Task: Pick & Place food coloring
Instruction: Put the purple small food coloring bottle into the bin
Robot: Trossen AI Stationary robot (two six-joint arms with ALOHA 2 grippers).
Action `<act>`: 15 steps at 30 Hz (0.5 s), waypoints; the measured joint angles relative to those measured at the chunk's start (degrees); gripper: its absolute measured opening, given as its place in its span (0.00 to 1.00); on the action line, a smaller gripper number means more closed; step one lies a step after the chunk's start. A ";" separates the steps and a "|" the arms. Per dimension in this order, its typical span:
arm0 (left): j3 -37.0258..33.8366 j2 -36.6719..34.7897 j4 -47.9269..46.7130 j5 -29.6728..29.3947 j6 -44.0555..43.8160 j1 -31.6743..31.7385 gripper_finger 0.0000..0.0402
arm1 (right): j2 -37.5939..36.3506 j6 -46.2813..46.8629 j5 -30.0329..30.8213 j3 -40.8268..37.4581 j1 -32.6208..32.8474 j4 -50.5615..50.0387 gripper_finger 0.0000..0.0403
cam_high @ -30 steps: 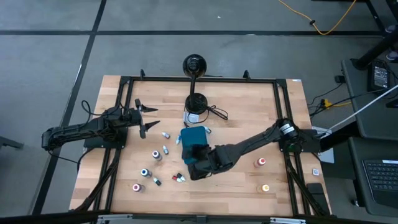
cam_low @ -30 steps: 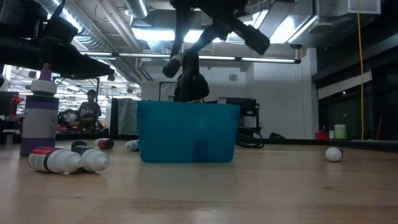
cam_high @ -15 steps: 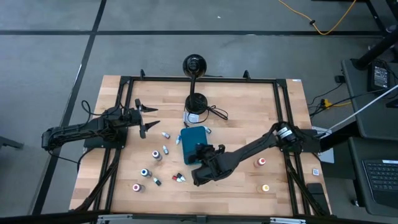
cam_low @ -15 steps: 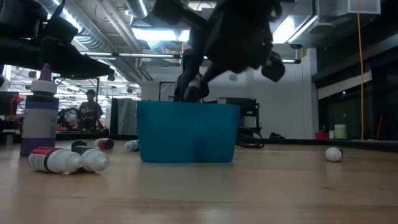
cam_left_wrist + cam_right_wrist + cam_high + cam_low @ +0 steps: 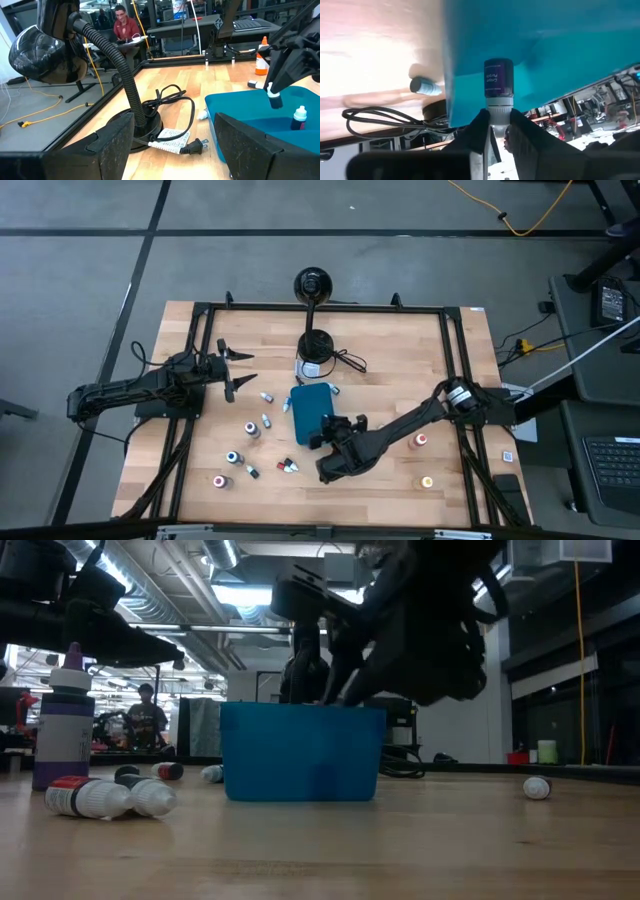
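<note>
Food coloring bottle (image 5: 498, 82), white-capped, is pinched by the neck in the right gripper (image 5: 498, 131), its jaws clamped shut, above the teal tray (image 5: 308, 408); the left gripper (image 5: 236, 370) is held wide open, empty.

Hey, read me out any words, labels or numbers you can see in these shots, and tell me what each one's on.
Purple bottle held in the right pincer: two lines of print, too blurred to read for sure.
White tag on the power cord: print too small to read.
Nothing else legible.
</note>
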 joint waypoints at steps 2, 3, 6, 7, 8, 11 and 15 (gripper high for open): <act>0.00 0.00 0.00 0.00 0.00 0.00 0.67 | 0.00 -1.07 -0.02 -0.87 0.49 1.19 0.15; 0.00 0.02 0.00 0.00 0.00 0.00 0.67 | 0.00 -1.33 -0.09 -1.17 0.69 1.87 0.15; 0.00 0.02 0.00 0.00 0.00 0.00 0.67 | 0.00 -1.44 -0.57 -1.93 1.00 3.28 0.15; 0.00 0.02 0.00 -0.01 0.00 0.00 0.67 | 0.00 -1.43 -0.65 -2.08 1.06 3.32 0.15; 0.00 0.02 0.00 0.00 0.00 0.00 0.67 | 0.00 -1.50 -0.61 -2.31 1.11 3.57 0.15; 0.00 0.01 0.00 -0.02 0.00 0.00 0.67 | 0.13 -2.63 -0.74 -3.47 1.15 5.81 0.15; 0.01 0.00 -0.03 0.00 0.00 0.00 0.67 | 1.81 -3.55 -0.34 -3.68 1.20 8.42 0.15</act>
